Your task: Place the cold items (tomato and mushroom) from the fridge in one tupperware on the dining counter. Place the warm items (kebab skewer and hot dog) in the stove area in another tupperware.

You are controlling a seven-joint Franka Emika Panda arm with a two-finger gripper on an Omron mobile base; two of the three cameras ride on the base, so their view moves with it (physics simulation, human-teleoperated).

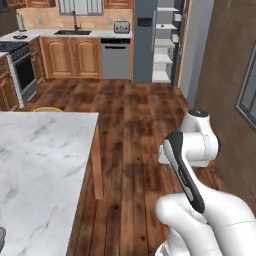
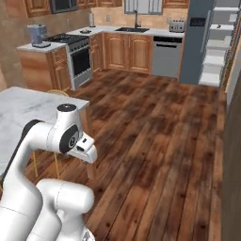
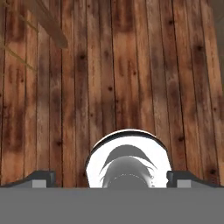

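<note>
Even, soft rendered light fills the kitchen, with no hard shadows and no glare. The long white marble bench with grey veins (image 1: 45, 165) looks bright, while the dark brown wooden plank floor (image 2: 155, 141) shows blotchy dim patches. All pictures are slightly soft and low in detail.

The long white marble dining counter (image 1: 45, 170) lies left of the white robot arm (image 1: 192, 150), with brown plank floor (image 1: 135, 130) between and beyond them. Across that floor, the tall blue-grey fridge (image 1: 145, 42) stands open at the far wall, right of the steel dishwasher (image 1: 115, 59) and silver toaster (image 1: 121, 27). The black-fronted stove (image 2: 77, 54) stands far left.
</note>
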